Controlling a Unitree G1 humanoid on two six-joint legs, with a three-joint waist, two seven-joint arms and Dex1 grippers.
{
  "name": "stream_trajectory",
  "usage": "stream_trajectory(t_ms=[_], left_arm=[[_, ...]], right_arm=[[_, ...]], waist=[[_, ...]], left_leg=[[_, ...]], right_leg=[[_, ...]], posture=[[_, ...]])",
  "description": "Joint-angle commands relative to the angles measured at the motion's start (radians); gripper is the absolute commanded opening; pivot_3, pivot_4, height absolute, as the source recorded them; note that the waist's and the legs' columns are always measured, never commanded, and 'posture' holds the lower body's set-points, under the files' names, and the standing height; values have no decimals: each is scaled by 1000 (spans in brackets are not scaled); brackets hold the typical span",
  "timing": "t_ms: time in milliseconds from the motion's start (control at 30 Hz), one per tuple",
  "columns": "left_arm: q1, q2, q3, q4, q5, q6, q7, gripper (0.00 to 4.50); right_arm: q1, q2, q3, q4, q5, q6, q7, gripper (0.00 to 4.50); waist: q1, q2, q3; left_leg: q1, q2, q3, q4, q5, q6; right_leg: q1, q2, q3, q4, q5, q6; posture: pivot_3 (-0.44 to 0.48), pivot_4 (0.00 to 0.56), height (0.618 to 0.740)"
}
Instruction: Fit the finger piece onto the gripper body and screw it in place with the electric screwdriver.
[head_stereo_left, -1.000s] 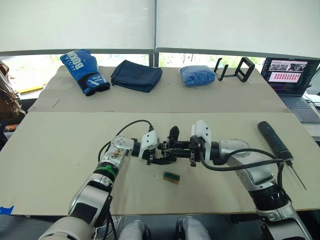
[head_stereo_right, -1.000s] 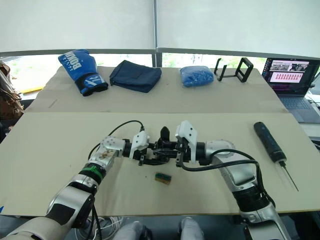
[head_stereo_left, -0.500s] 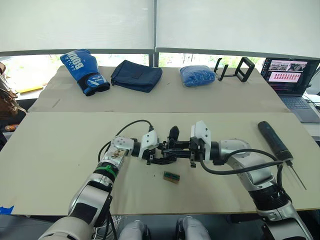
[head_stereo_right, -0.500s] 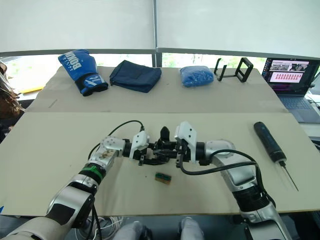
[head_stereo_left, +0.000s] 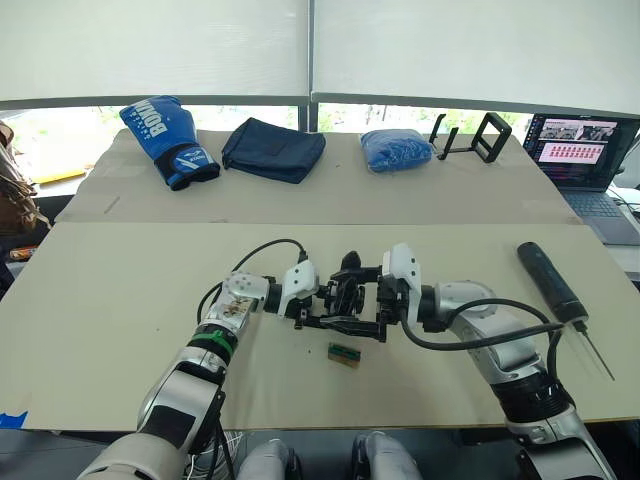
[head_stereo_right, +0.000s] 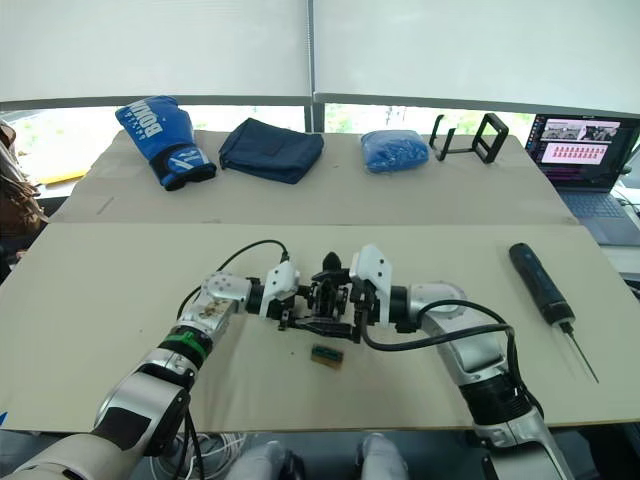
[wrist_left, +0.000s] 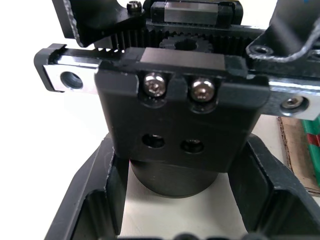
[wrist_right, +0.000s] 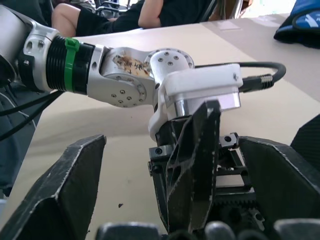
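From my head cameras, my two arms meet at the middle of the near table (head_stereo_left: 120, 290). My left gripper (head_stereo_left: 318, 305) and right gripper (head_stereo_left: 368, 305) point at each other, forearms bent inward, with the gripper body (head_stereo_left: 345, 292) between them. I cannot tell from here whether either gripper is clamped or loose. The screwdriver (head_stereo_left: 551, 283) lies well off beyond my right arm, bit toward me. A small green part (head_stereo_left: 343, 352) lies just nearer to me than the grippers. On the far table sit a boxing glove (head_stereo_left: 166, 141), a dark pouch (head_stereo_left: 273, 150), a blue bundle (head_stereo_left: 395, 151) and a laptop (head_stereo_left: 588, 165).

My left wrist camera shows what the head views hide: the body's black block (wrist_left: 180, 122) with two screws and two bare holes, its round base sitting between my fingers (wrist_left: 90, 200), which stand spread on either side, with gaps showing.

My right wrist camera shows the pointed finger (wrist_right: 192, 165) standing upright on the body, between my fingers (wrist_right: 65, 185), which stand apart from it. Behind it lies my left wrist. A seated person (wrist_right: 125, 12) is beyond the table.
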Motion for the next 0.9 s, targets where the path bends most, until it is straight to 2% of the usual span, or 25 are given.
stream_trajectory(t_ms=[33,133,200,300,500,633,767,900], left_arm=[[9,4,4,-13,11,2,20,2294],[11,2,8,-14,8,4,28,2294],[6,-3,14,-18,-2,50,33,3311],[8,-4,12,-27,1,57,45,4485],[32,25,12,-42,7,32,48,4485],[75,87,31,-101,-17,51,18,4485],[138,160,91,-203,-103,102,-34,4485],[208,222,159,-336,-203,158,-85,4485]], right_arm=[[2,13,-53,-63,59,-53,28,4455],[5,19,-72,-75,76,-67,35,4455],[-1,23,-94,-85,85,-94,35,4500],[-7,20,-112,-101,100,-103,39,4500],[-4,-30,-146,-184,136,-78,46,4500],[37,-95,-231,-275,193,-38,10,4500],[161,-172,-383,-363,250,14,-67,4500],[362,-235,-550,-419,254,31,-103,4500]], waist=[[0,0,0],[0,0,0],[1,0,0],[1,0,0],[-1,0,0],[-4,0,0],[-5,0,0],[4,0,0]], left_leg=[[0,0,0,0,0,0],[0,0,0,0,0,0],[0,0,0,0,0,0],[0,0,0,0,0,0],[0,0,0,0,0,0],[1,0,0,-1,0,0],[2,1,0,-4,0,-1],[1,1,0,-6,1,-2]], right_leg=[[0,0,0,0,0,0],[0,0,0,0,0,0],[0,0,0,0,0,0],[0,0,0,0,0,0],[0,0,0,0,0,0],[0,0,0,-1,0,0],[0,-1,0,-1,0,0],[-1,-1,1,-2,0,0]], posture=[[0,150,740],[0,150,740],[0,150,740],[0,150,740],[0,150,740],[0,150,740],[0,150,740],[0,150,740]])
